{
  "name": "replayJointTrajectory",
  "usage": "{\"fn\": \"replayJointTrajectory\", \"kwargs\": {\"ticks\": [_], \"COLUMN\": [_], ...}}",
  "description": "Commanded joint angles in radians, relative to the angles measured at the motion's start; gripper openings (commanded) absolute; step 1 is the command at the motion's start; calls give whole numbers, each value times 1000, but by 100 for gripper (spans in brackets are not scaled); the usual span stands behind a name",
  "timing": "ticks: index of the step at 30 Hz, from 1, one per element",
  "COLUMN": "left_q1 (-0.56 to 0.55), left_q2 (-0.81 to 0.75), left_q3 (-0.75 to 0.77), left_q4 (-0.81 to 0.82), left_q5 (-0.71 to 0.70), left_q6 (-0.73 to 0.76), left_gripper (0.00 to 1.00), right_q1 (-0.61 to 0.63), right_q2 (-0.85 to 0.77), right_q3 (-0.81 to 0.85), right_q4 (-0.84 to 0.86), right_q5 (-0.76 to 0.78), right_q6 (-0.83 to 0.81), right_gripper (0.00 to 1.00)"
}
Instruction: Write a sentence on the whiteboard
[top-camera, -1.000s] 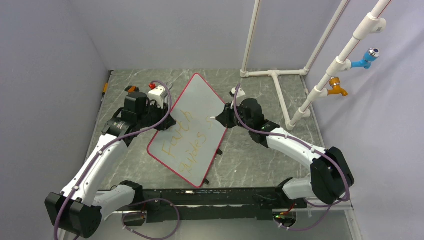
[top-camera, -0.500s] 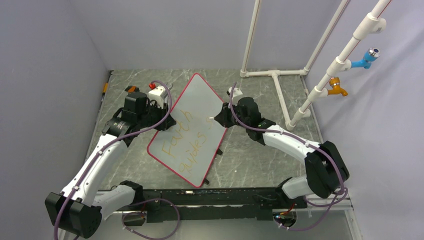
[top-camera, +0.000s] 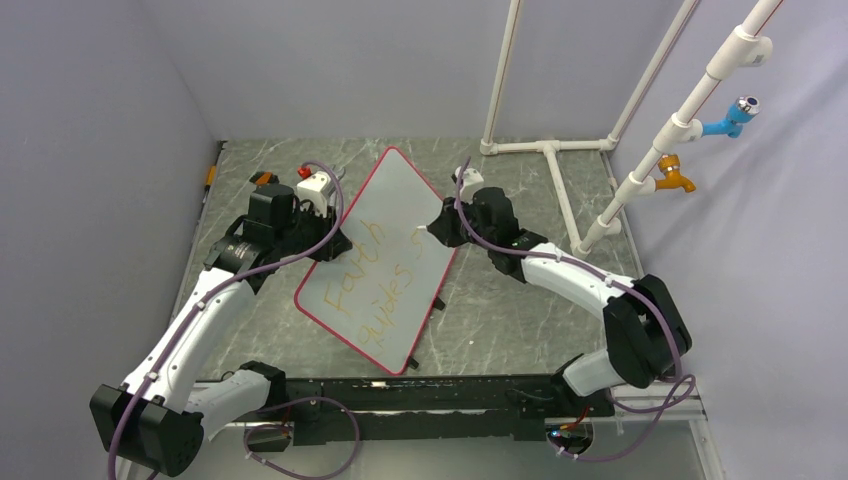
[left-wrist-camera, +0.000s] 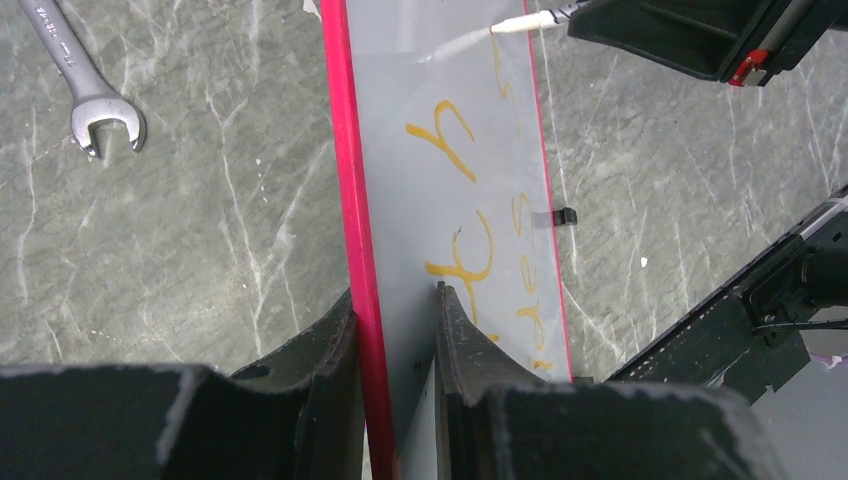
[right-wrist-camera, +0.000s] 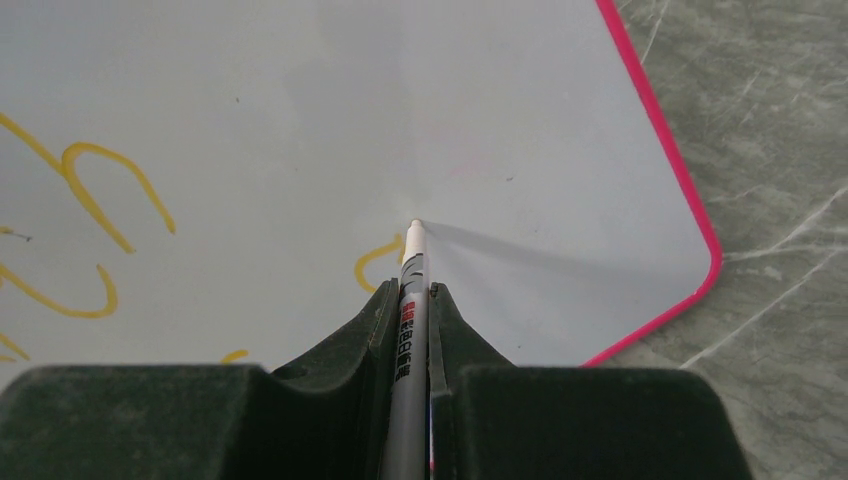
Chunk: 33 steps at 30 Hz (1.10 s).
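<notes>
The whiteboard (top-camera: 385, 255), white with a thin red rim, lies tilted across the table's middle. My left gripper (top-camera: 325, 240) is shut on its left rim (left-wrist-camera: 352, 230), one finger on each side. The sentence (top-camera: 375, 285), yellow-orange "Faith guides" in two lines, runs along the board and shows in the left wrist view (left-wrist-camera: 465, 250). My right gripper (top-camera: 437, 230) is shut on a white marker (right-wrist-camera: 412, 290). The marker tip (right-wrist-camera: 416, 224) touches the board's blank right part, just past the last yellow stroke (right-wrist-camera: 375, 262).
A steel wrench (left-wrist-camera: 85, 85) lies on the table left of the board. A small white and red object (top-camera: 314, 184) sits behind my left gripper. White pipe frames (top-camera: 555, 170) stand at the back right. A black clip (left-wrist-camera: 564, 216) sits on the board's right rim.
My right gripper has moved with the marker up the board toward the back, away from the last letter. The left gripper and the board have not moved.
</notes>
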Motion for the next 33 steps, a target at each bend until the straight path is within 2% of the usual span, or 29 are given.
{"fn": "replayJointTrajectory", "kwargs": {"ticks": [1, 13, 18, 33], "left_q1": [-5, -5, -5, -5], "left_q2": [4, 1, 1, 1], "left_q3": [-20, -20, -20, -21], "left_q4": [-24, -23, -24, -24], "left_q5": [-104, -108, -108, -111], "left_q6": [150, 149, 150, 150], "left_gripper": [0, 0, 0, 0], "right_q1": [-5, -5, -5, -5], "right_q2": [21, -22, -44, 21], "right_q3": [68, 90, 92, 169], "right_q4": [11, -52, -50, -28], "right_q5": [32, 65, 29, -39], "right_q6": [-15, -30, -29, -9], "right_gripper": [0, 0, 0, 0]}}
